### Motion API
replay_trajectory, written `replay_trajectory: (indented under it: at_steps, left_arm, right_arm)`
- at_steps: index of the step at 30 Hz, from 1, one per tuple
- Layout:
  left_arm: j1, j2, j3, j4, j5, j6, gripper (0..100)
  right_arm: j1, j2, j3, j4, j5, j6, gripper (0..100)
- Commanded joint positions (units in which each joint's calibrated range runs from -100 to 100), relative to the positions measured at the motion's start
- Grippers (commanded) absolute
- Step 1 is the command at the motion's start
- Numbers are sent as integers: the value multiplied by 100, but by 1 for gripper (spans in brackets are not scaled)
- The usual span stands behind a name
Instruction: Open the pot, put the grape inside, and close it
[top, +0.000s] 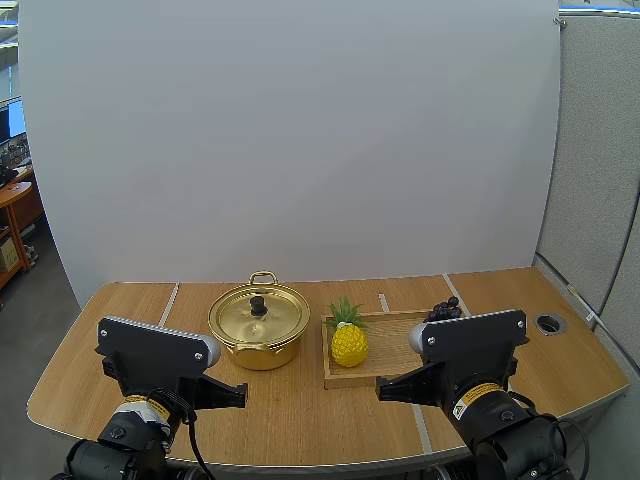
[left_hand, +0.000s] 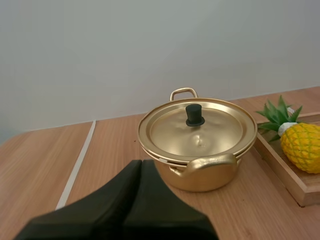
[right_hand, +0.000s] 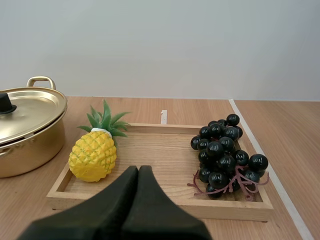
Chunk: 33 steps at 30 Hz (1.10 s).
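here: lidded pot (top: 259, 326); tray (right_hand: 160, 206) holds grapes (right_hand: 225, 155), pineapple (right_hand: 93, 154).

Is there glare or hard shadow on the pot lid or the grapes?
Left wrist view: the lid has a soft sheen, no hard glare. Right wrist view: the grapes carry small bright spots. High view: even light, only a faint shadow under the pot.

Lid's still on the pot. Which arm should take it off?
Left. The gold metal pot with its black-knobbed lid sits straight ahead of the left gripper, jaws shut; the right gripper faces the wooden tray instead.
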Motion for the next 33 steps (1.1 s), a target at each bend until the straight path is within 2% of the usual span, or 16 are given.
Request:
replay_trajectory:
  at_steps: [1,17,23,28,31,33]
  left_arm:
    - [-26,0,0,-149,-28,-4,0]
    - [-26,0,0,-147,-116,-4,0]
    - [-26,0,-29,415,-199,151,0]
    - [-26,0,-842,372,-199,-12,0]
    - [-26,0,-1502,372,-183,-206,0]
    - [-26,0,-1893,372,-70,-215,0]
  right_arm:
    - [9,-4,0,-34,-55,-1,0]
    - [9,-4,0,-34,-55,-1,0]
    - [9,-4,0,73,-446,10,0]
    - [9,-4,-22,48,-818,1,0]
    - [9,-4,-546,95,-754,1,0]
    - [9,-4,-1034,246,-309,1,0]
